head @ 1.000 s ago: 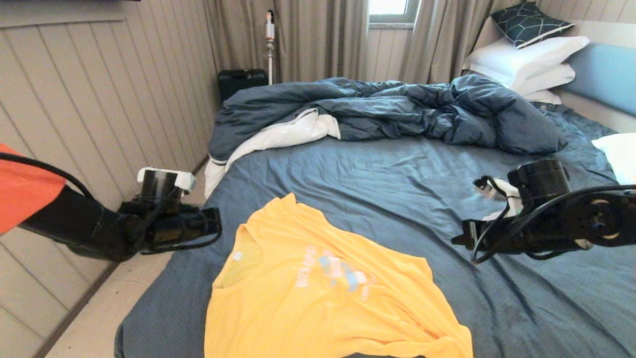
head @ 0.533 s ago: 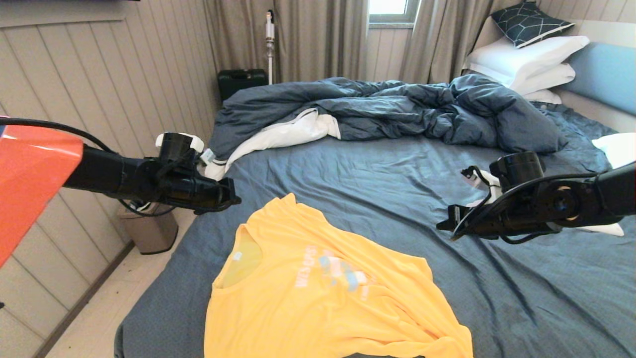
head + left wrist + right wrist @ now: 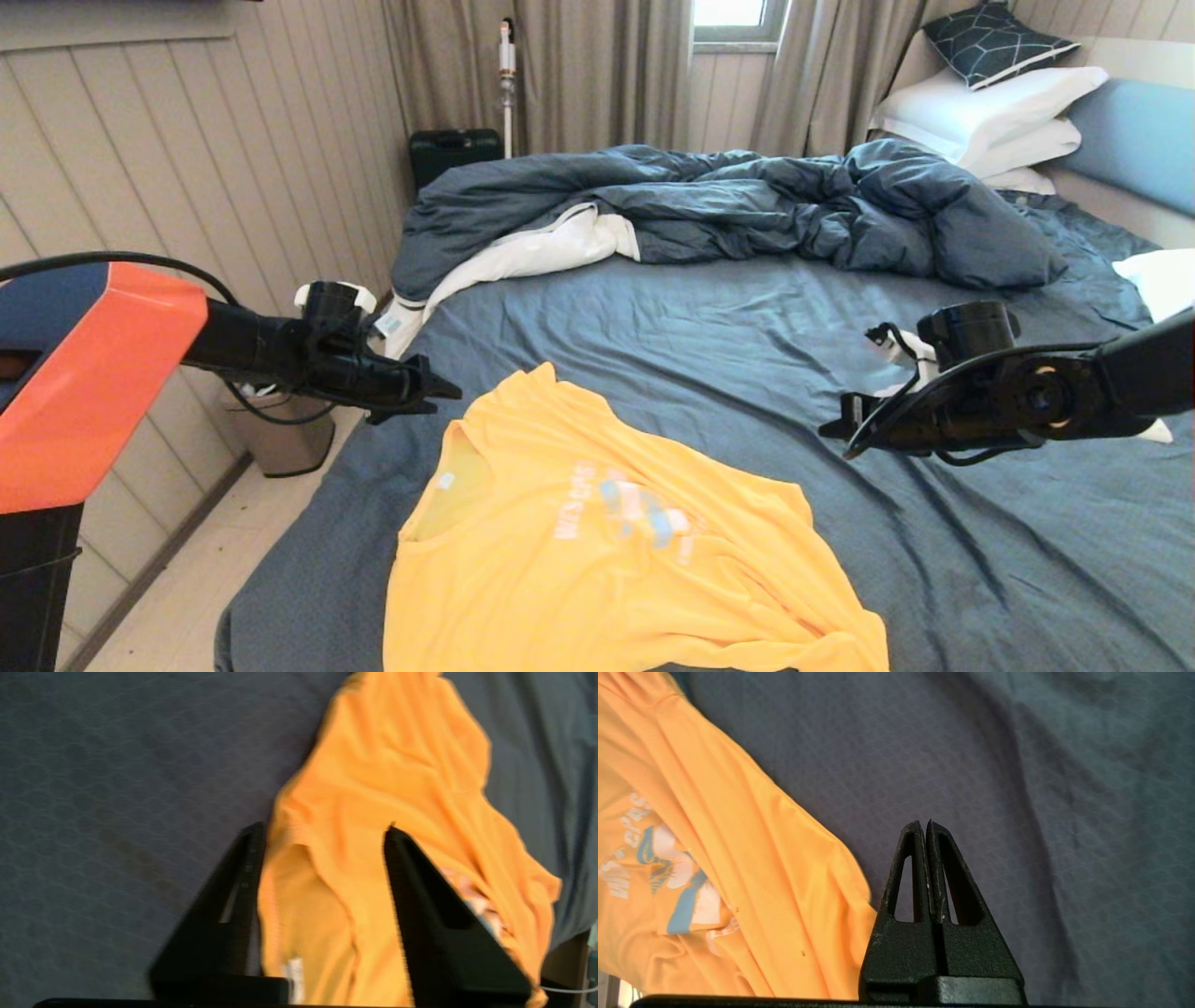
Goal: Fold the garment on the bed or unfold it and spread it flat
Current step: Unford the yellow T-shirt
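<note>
Left hand, fingers parted, hovers at the garment's ten o'clock; right hand closed and empty at two o'clock. Garment lies rumpled on the bed. Risk: pinching sheet with fabric

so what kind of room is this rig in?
Looks like a bedroom: a double bed with rumpled duvet, stacked pillows against a padded headboard, curtains over a window.
</note>
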